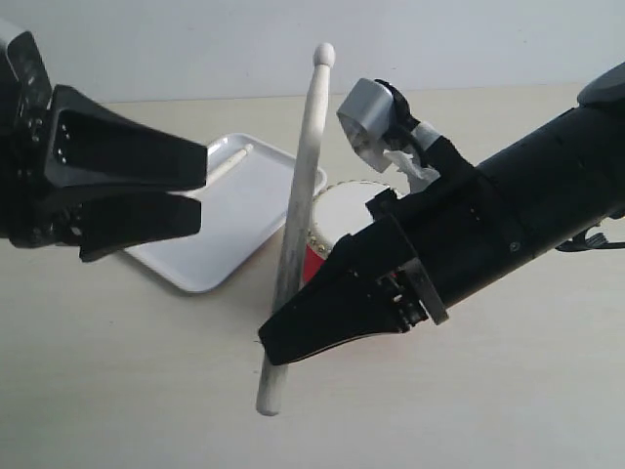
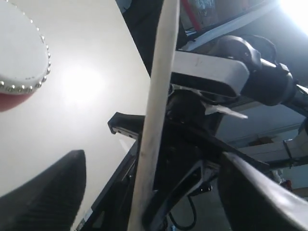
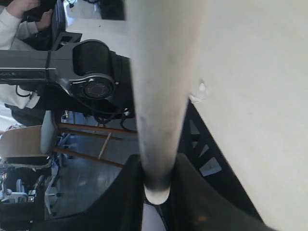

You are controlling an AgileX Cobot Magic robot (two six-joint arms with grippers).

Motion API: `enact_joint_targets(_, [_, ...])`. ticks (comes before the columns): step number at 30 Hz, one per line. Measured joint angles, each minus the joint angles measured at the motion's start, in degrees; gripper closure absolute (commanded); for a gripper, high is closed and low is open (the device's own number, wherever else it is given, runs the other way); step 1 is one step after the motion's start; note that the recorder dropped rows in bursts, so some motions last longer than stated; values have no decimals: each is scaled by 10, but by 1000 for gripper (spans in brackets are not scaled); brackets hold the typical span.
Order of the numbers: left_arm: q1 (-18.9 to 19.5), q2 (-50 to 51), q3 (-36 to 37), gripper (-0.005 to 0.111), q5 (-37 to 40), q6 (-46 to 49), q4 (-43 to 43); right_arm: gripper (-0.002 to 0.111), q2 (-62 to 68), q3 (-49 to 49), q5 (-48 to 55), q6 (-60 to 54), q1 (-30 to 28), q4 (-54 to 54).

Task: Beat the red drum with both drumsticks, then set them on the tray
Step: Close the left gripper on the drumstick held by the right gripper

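The drum (image 1: 342, 210) is sitting on the tabletop (image 1: 127, 391) just beside the tray (image 1: 210, 244), and my right hand (image 1: 271, 342) is partly hiding it. That hand is gripping one stick (image 1: 304, 176) near its butt end and holding it close to upright, tip up, in front of the drum. The second stick (image 1: 230, 161) is lying on the tray toward its far side. My left hand (image 1: 203, 191) is hanging by the tray, jaws apart, gripping nothing.

The left gripper (image 1: 202, 191) hangs with jaws parted and empty. The right gripper (image 1: 277, 342) angles downward, clamped on a drumstick (image 1: 304, 166).
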Motion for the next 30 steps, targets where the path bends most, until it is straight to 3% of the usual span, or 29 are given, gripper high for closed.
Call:
enact_joint_targets(10, [0,-29,73,37,0,-5,9,108,0,0,1,-6,26,28])
enact_joint_targets(24, [0,-85,74,37,0,-23,-1,108,0,0,1,-11,26,28])
enact_joint_targets(30, [0,-85,74,37,0,-33,5,108,0,0,0,-12,70,32])
